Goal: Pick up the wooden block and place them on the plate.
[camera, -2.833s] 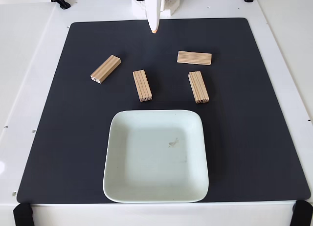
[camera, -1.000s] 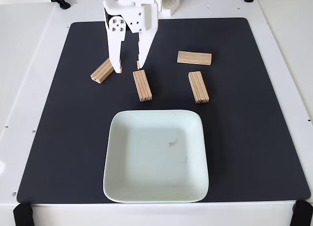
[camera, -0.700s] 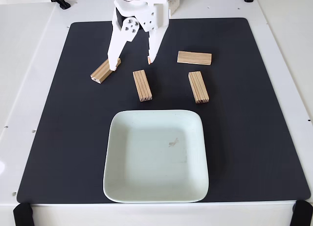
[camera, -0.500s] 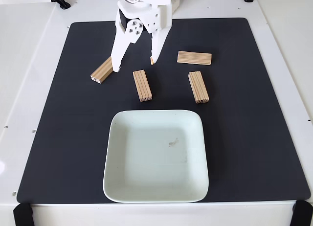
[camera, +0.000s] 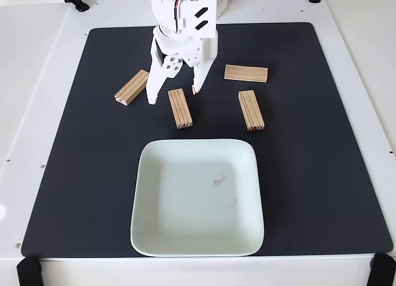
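White worktop (camera: 37,143) carries a matte black mat (camera: 80,174). Nearest sits the glossy mint-white square plate (camera: 154,236), rounded corners, raised rim, bare of blocks. Beyond it lie four grained wooden blocks on the mat: centre-left block (camera: 180,108), right block (camera: 250,110), angled left block (camera: 132,87), far-right block (camera: 245,73). The white plastic end effector (camera: 172,95), spread wide, straddles the centre-left block's far end.
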Controlling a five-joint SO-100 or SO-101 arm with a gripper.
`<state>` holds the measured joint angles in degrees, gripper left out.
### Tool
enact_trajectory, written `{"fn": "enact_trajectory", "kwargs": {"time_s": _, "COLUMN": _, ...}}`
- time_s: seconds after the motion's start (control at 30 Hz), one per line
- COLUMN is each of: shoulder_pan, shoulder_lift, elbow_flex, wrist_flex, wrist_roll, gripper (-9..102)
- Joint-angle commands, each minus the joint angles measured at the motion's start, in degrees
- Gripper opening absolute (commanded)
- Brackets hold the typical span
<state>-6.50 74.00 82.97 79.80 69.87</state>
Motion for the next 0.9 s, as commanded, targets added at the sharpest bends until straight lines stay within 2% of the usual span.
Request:
{"fn": "enact_trajectory", "kwargs": {"time_s": 0.0, "shoulder_pan": -0.4, "shoulder_lift": -0.4, "elbow_flex": -1.7, "wrist_flex": -0.3, "wrist_roll": 0.4, "gripper": 36}}
{"fn": "enact_trajectory", "kwargs": {"time_s": 0.6, "shoulder_pan": -0.4, "shoulder_lift": -3.6, "elbow_flex": -1.6, "wrist_flex": -5.5, "wrist_roll": 0.4, "gripper": 36}}
{"fn": "enact_trajectory", "kwargs": {"time_s": 0.7, "shoulder_pan": -0.4, "shoulder_lift": -3.6, "elbow_flex": -1.5, "wrist_flex": -6.3, "wrist_roll": 0.4, "gripper": 33}}
{"fn": "enact_trajectory", "kwargs": {"time_s": 0.87, "shoulder_pan": -0.4, "shoulder_lift": -3.7, "elbow_flex": -0.9, "wrist_flex": -8.3, "wrist_roll": 0.4, "gripper": 21}}
